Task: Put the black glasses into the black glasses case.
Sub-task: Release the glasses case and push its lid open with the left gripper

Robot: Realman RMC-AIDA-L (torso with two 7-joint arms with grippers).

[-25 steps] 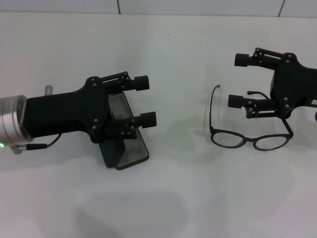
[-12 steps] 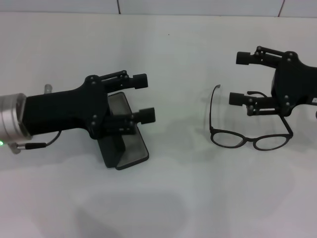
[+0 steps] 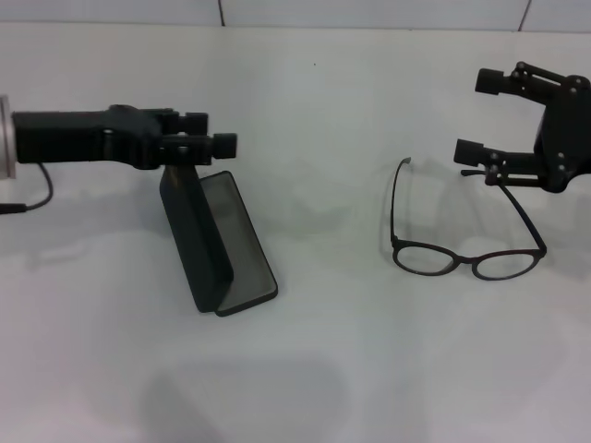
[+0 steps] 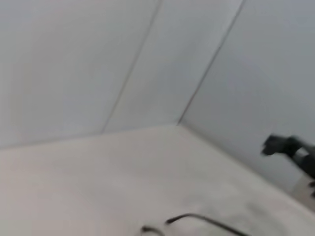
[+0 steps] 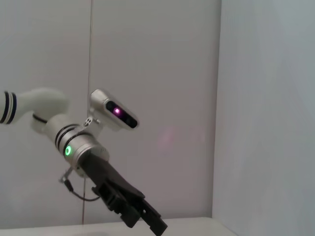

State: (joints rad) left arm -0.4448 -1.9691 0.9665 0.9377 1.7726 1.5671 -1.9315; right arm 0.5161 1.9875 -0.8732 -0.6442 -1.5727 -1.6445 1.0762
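Observation:
The black glasses (image 3: 464, 264) lie on the white table (image 3: 332, 369) at the right, temple arms unfolded and pointing away from me; one temple arm shows in the left wrist view (image 4: 206, 221). The black glasses case (image 3: 220, 247) lies open left of centre, its grey lining up and its lid standing on edge. My left gripper (image 3: 212, 134) is open, rolled onto its side, and hovers over the case's far end; it also shows in the right wrist view (image 5: 145, 219). My right gripper (image 3: 478, 115) is open and empty, just behind the glasses' right temple arm.
A tiled wall (image 3: 369, 11) bounds the table at the back. The left arm's silver wrist with a green light shows in the right wrist view (image 5: 78, 145). Bare table lies between the case and the glasses.
My left gripper has rolled onto its side and drawn back to the left, uncovering the case. My right gripper has moved right and farther back from the glasses.

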